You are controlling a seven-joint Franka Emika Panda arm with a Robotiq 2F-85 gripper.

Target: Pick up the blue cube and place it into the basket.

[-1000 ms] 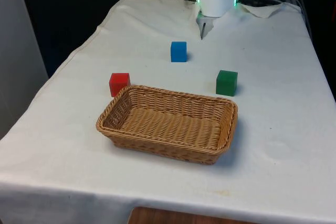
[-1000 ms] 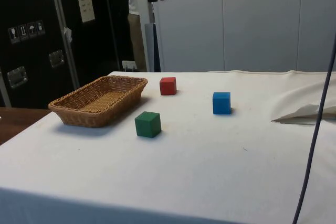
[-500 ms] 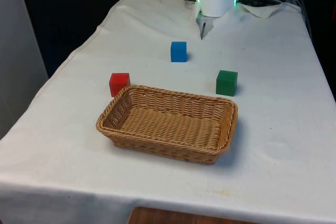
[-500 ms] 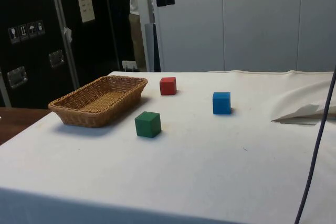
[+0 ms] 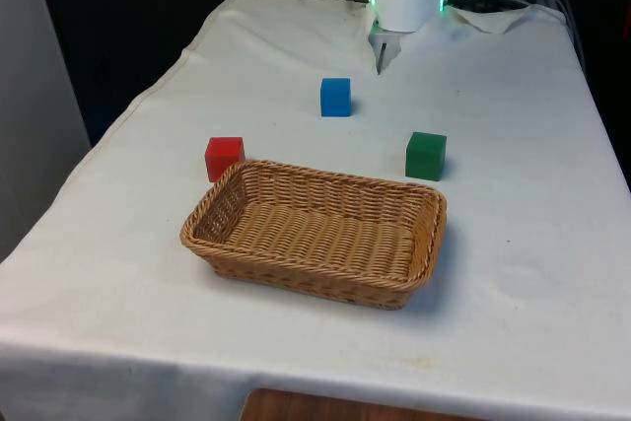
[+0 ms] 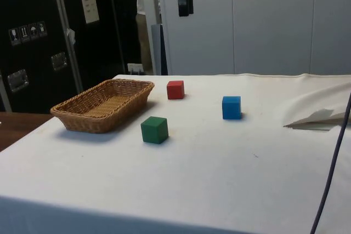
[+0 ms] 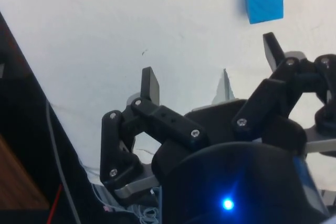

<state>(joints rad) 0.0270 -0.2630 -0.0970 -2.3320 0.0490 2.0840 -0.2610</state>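
White-clothed table (image 5: 513, 244) spreads wide, and the wicker basket (image 5: 314, 231) sits empty toward its near end. Gripper (image 7: 211, 70) hangs high above the cloth, jaws spread wide, nothing between them. Green cube (image 5: 426, 156) sits just beyond the basket's far corner, red cube (image 5: 224, 158) by the other. Blue cube (image 5: 335, 97) rests on the cloth farther back, well apart from the basket.
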